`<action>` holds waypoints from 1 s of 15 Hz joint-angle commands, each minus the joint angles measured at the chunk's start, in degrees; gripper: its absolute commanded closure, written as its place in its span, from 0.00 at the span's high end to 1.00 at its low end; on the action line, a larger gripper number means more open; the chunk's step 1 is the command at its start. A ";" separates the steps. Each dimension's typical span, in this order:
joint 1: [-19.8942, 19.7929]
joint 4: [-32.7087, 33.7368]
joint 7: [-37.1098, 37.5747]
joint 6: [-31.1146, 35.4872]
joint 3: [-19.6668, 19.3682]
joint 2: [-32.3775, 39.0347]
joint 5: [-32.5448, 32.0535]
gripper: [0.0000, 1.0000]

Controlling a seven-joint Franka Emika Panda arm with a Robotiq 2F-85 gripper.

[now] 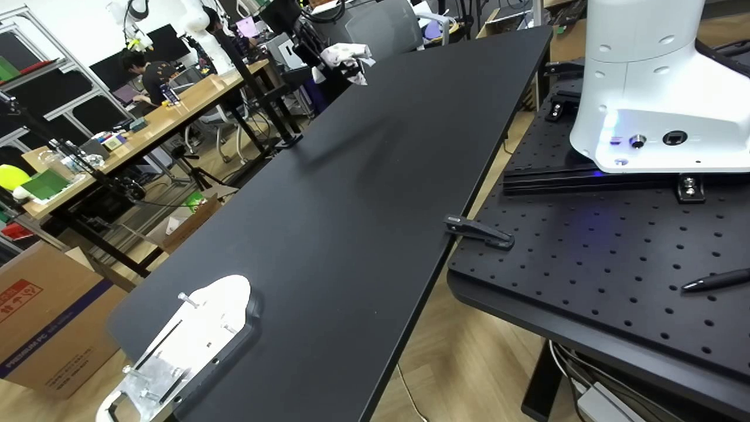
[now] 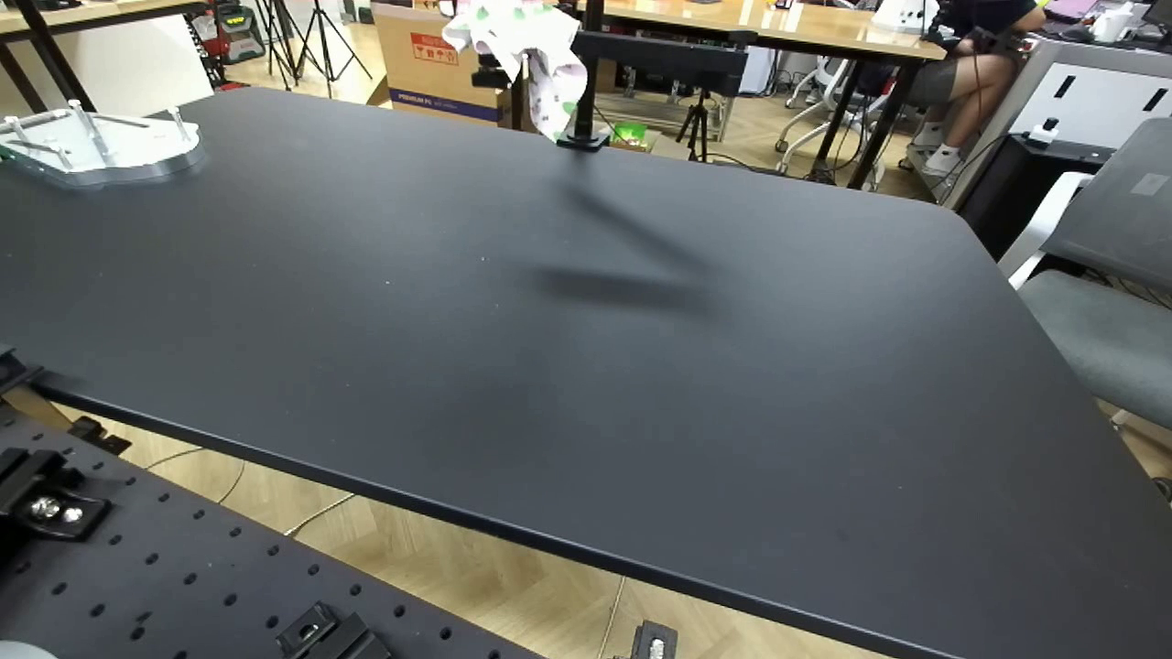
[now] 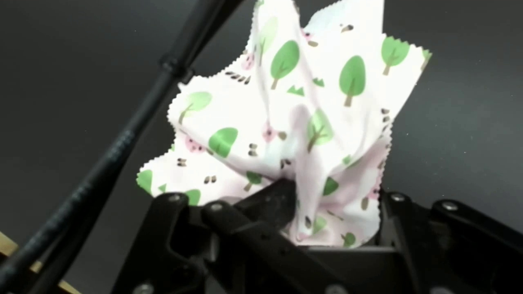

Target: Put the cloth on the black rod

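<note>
The cloth [image 3: 286,122] is white with green trees and pink animals, with a zigzag edge. My gripper [image 3: 296,204] is shut on it; the right finger is hidden behind the cloth. In an exterior view, the gripper [image 1: 319,55] is over the table's far side with the bunched cloth [image 1: 345,55]. In an exterior view, the cloth [image 2: 540,50] hangs at the top edge, beside the black post. The black rod [image 2: 664,62] extends sideways from that post, clamped to the table edge. Whether cloth and rod touch, I cannot tell.
A metal plate with short posts [image 1: 193,337] lies on the black table [image 1: 351,211]; the plate also shows in an exterior view [image 2: 101,142]. A chair [image 2: 1117,229] stands beyond the table's end. A black cable or rod [image 3: 118,147] crosses the wrist view left of the cloth.
</note>
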 commanded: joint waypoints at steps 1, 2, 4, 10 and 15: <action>1.03 1.85 2.96 -0.27 -0.02 2.02 -3.00 0.77; 1.26 1.89 3.30 -0.17 0.03 2.02 -3.44 0.83; 1.76 1.93 3.83 0.10 0.18 1.71 -4.27 0.97; 3.36 2.65 6.09 0.79 0.52 0.82 -6.93 1.00; 4.68 3.34 8.80 1.09 0.89 0.32 -9.39 1.00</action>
